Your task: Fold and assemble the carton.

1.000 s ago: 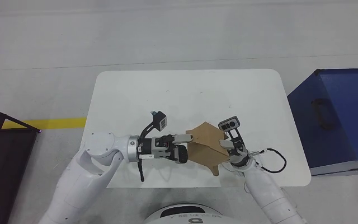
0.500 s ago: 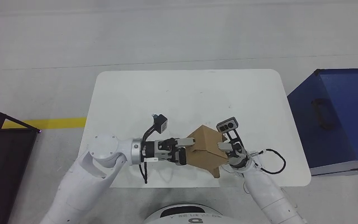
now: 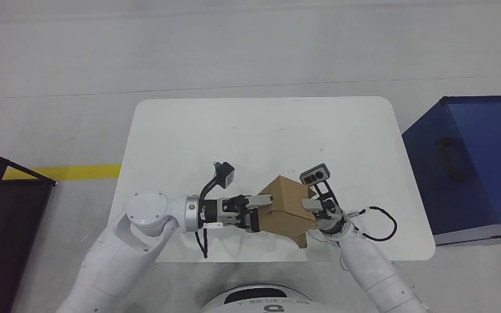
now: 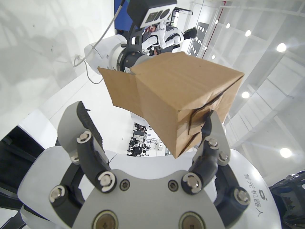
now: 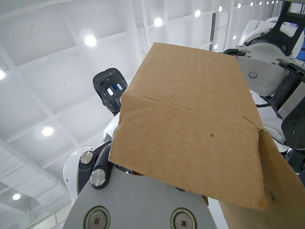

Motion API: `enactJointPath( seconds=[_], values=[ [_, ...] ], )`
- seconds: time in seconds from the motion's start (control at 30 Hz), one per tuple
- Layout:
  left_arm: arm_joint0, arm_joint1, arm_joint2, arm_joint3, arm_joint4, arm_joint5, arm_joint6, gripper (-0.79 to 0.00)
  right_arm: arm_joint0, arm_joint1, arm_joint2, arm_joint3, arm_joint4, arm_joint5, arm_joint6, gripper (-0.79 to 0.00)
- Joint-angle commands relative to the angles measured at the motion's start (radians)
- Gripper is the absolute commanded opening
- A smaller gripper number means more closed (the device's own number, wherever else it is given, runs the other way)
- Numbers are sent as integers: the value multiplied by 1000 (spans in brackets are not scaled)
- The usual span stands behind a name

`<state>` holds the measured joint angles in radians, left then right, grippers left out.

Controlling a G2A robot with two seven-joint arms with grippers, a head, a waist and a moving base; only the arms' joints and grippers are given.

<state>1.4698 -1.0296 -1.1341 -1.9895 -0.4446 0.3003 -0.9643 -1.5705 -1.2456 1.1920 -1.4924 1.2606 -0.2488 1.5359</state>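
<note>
Over the front of the table [image 3: 235, 133], a brown carton [image 3: 288, 205] sits between both arms.
Its corner touches one finger [image 4: 212, 132] of the left gripper [image 4: 144, 111], which is spread wide (other finger apart); the right gripper [image 3: 314, 218] is behind cardboard, shut.

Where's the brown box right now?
In the top view, the carton is between the left gripper and the right gripper, over the near part of the white table.
</note>
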Motion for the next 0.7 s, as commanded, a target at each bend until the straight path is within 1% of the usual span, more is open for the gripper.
enactJointPath(
  seconds=[0.0, 0.33, 0.53, 0.67],
  values=[
    [-5, 0, 3, 8, -1, -2, 0, 0, 3, 0, -1, 2, 0, 2, 0, -785],
    [-52, -3, 43, 42, -1, -1, -17, 0, 16, 1, 0, 12, 6, 6, 0, -785],
    [-68, 0, 45, 60, 2, -3, -33, 0, 20, 1, 5, 20, 16, 6, 0, -785],
    [-70, 1, 52, 62, 8, -3, -36, -28, 26, 1, 5, 22, 18, 5, 0, -785]
  ],
)
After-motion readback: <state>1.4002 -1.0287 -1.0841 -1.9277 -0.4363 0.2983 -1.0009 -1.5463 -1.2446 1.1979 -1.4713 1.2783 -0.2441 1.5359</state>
